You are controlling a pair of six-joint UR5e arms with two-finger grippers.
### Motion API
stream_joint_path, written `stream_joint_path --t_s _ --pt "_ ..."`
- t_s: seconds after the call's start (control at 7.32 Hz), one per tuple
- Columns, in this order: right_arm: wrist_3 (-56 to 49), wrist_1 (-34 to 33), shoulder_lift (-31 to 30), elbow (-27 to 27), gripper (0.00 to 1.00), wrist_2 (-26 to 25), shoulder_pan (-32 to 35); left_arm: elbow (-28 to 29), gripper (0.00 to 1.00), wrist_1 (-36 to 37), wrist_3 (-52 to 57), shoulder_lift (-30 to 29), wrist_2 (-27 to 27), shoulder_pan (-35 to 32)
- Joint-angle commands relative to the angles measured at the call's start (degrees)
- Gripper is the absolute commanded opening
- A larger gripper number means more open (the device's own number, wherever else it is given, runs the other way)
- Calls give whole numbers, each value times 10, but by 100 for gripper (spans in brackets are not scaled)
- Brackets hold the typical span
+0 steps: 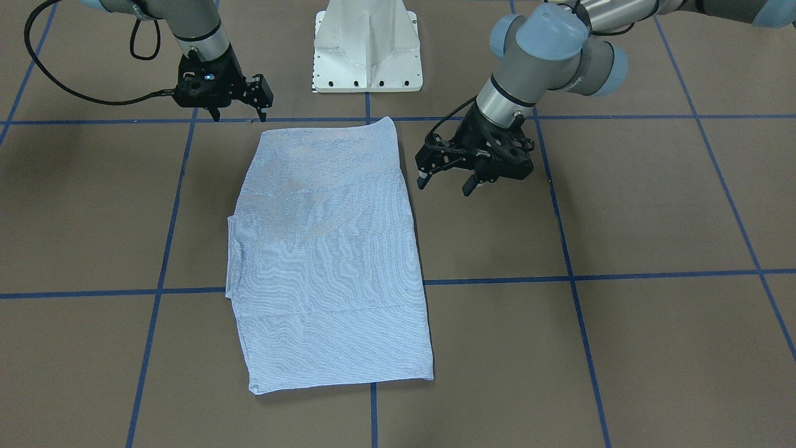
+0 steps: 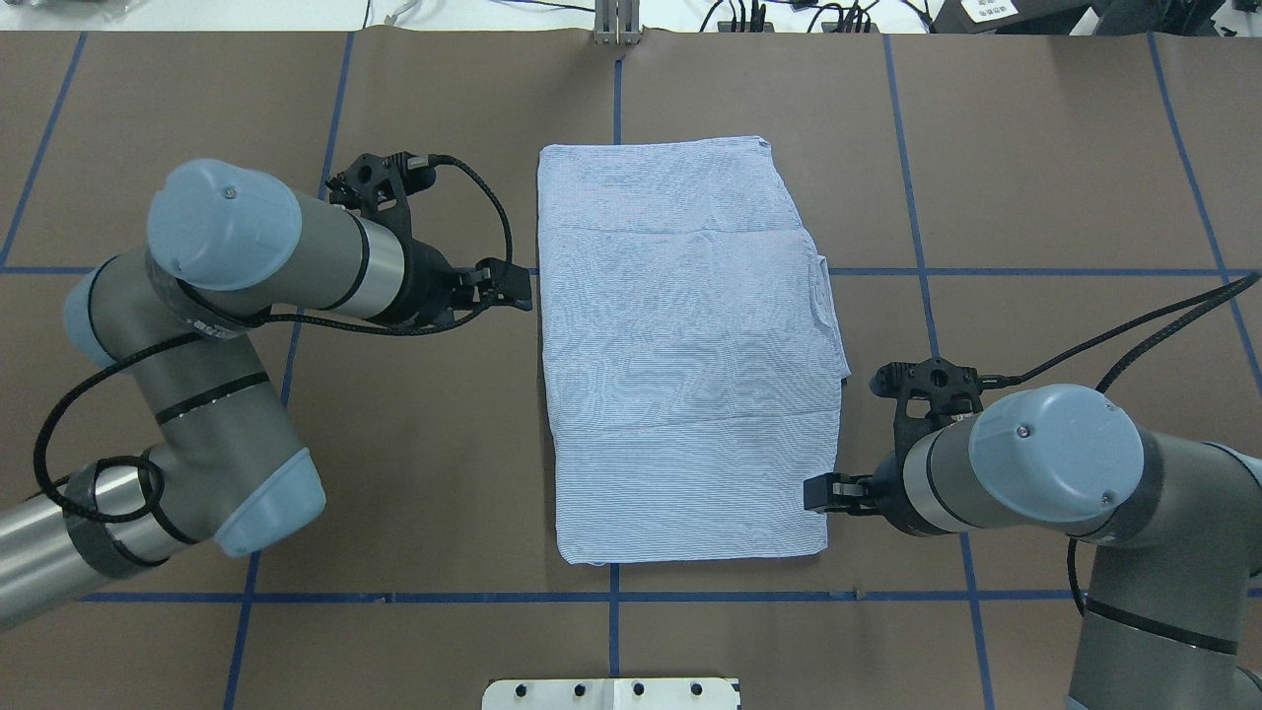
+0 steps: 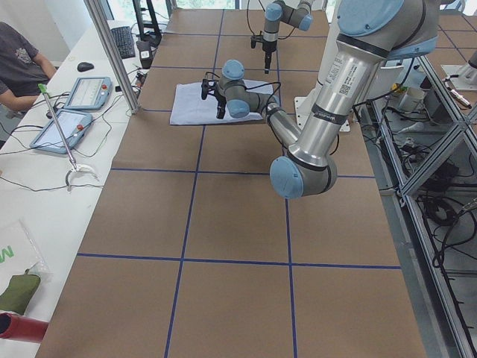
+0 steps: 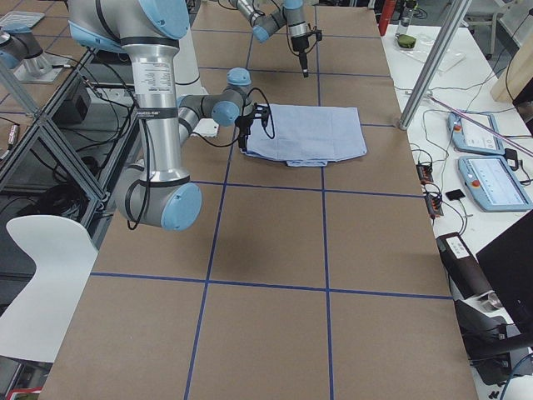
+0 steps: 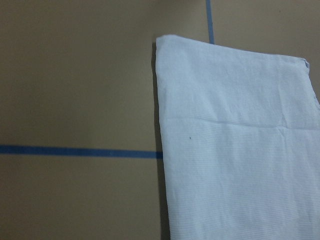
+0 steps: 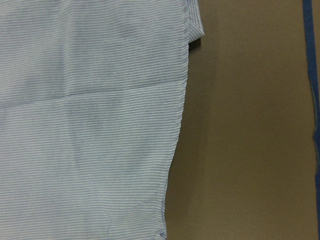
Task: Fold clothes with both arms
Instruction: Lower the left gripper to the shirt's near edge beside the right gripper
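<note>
Striped shirt [image 2: 690,375] lies folded into a flat rectangle at the middle of the brown table [image 2: 444,473], over crossing blue tape lines [image 2: 1035,271]. Left gripper [image 1: 444,185] hovers just beside one long edge, jaws apart and empty; right gripper [image 1: 239,116] hangs near a corner of the opposite edge, likewise spread, holding nothing
</note>
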Motion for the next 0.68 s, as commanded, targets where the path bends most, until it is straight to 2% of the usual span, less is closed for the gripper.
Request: stream_joint_path --t_s 0.0,0.14,0.27,0.55 --pt "3 33 0 14 100 -1 6 -33 100 43 -81 4 57 102" --pt "4 45 1 14 100 -1 8 -27 100 43 -114 5 91 144" --pt "5 45 2 17 100 -1 11 -21 99 43 -138 5 98 172" --pt "15 45 4 18 100 0 14 16 87 44 -151 -3 98 191"
